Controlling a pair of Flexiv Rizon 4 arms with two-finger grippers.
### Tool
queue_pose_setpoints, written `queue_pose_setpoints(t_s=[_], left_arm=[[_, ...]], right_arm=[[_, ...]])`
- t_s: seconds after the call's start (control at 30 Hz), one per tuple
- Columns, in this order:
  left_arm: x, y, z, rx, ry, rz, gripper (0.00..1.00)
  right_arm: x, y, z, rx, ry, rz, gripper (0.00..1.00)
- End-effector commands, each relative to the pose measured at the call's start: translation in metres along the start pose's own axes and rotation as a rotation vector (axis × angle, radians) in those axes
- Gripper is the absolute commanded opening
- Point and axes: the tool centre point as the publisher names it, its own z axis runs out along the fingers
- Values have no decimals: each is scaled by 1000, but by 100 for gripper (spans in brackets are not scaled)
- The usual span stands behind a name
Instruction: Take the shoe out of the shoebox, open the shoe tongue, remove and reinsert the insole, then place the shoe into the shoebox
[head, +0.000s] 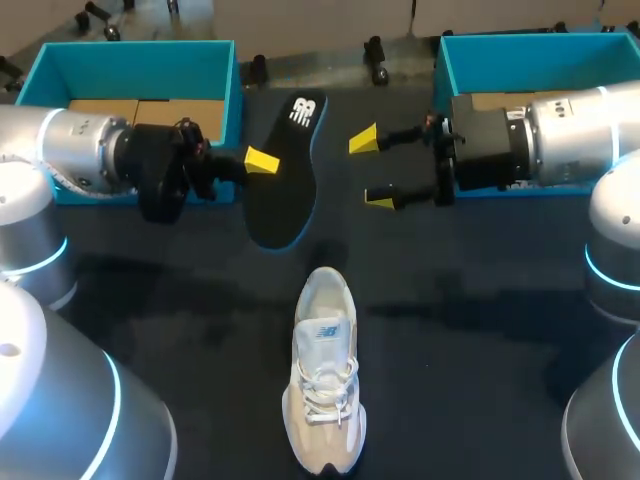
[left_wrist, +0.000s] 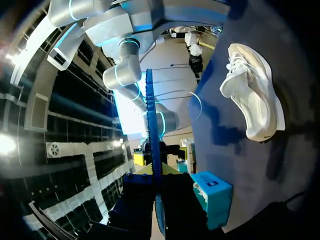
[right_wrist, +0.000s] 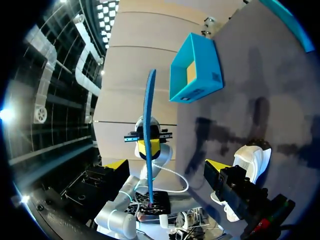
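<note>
Table: dark table (head: 480, 330) with two teal boxes at its far edge and the white shoe near the middle.
Left shoebox: the left shoebox (head: 140, 62) stands open at the far left, brown card showing inside; the left arm's wrist crosses in front of its near wall. The right wrist view shows it too (right_wrist: 196, 67), beyond the insole.
Right shoebox: the right shoebox (head: 530, 55) stands open at the far right, partly hidden behind the right arm; it shows in the left wrist view (left_wrist: 215, 196).
In the way: nothing lies between the two tools except the insole itself.
Shoe: the shoe (head: 322, 385) sits upright on its sole outside both boxes, toe towards the robot, laces up, well apart from both tools (left_wrist: 252, 95) (right_wrist: 247, 162).
Insole: the black, blue-edged insole (head: 285, 175) is out of the shoe and raised off the table between the boxes; both wrist views see it edge-on (left_wrist: 152, 145) (right_wrist: 148, 125).
Left tool: the left tool (head: 262, 160) pinches the insole's side edge, one yellow tip on top (left_wrist: 156, 172) (right_wrist: 148, 142).
Right tool: the right tool (head: 372, 170) is spread wide and empty, just beside the insole's other edge, not touching (right_wrist: 167, 167).
Arms: both arms lie roughly level, reaching inward from opposite sides, tools facing each other.
</note>
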Motion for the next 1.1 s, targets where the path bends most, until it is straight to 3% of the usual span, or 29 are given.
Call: queue_pose_setpoints(t_s=[0.03, 0.73, 0.9, 1.0, 1.1], left_arm=[[0, -3, 0, -6, 0, 3, 0], [15, 20, 24, -73, 82, 61, 0], [17, 27, 26, -106, 76, 78, 0], [18, 31, 27, -116, 67, 69, 0], [19, 32, 27, -120, 63, 66, 0]], right_arm=[[0, 0, 2, -1, 0, 0, 100], [-1, -2, 30, 60, -29, -130, 100], [-1, -4, 35, 66, -22, -135, 86], [-2, -5, 37, 69, -19, -134, 73], [-2, -6, 40, 67, -17, -134, 70]])
